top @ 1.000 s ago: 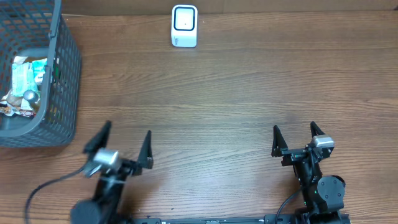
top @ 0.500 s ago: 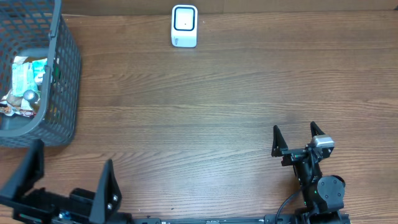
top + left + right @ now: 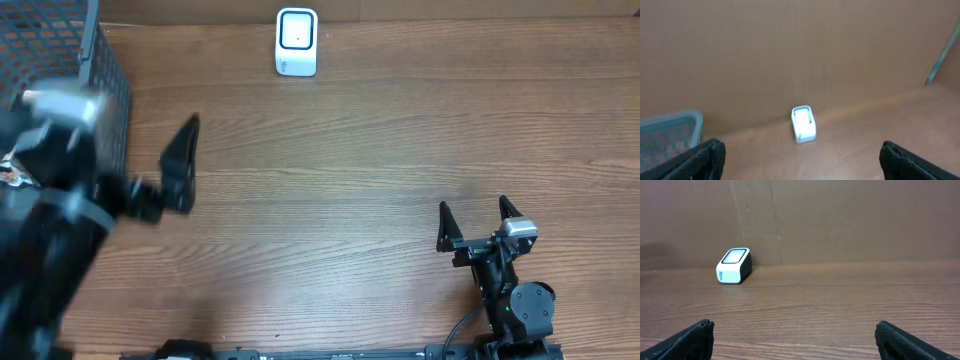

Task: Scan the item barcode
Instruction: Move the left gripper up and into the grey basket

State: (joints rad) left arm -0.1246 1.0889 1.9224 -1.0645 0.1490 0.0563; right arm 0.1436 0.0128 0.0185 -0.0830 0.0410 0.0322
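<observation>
The white barcode scanner (image 3: 297, 42) stands at the table's far edge, its window facing up; it also shows as the scanner (image 3: 803, 124) in the left wrist view and the scanner (image 3: 733, 266) in the right wrist view. My left arm is raised and blurred over the left side, one black finger (image 3: 182, 163) showing beside the basket. The left gripper (image 3: 801, 151) is open and empty, pointing at the scanner. My right gripper (image 3: 474, 209) rests open and empty at the near right. The item is hidden behind the left arm.
A dark grey mesh basket (image 3: 108, 75) stands at the far left; its contents are mostly covered by my left arm. In the left wrist view the basket (image 3: 671, 131) is a blur at the left edge. A brown wall rises behind the table.
My left arm has swung up from the near table edge towards the basket, its gripper still open. The right arm has not moved.
</observation>
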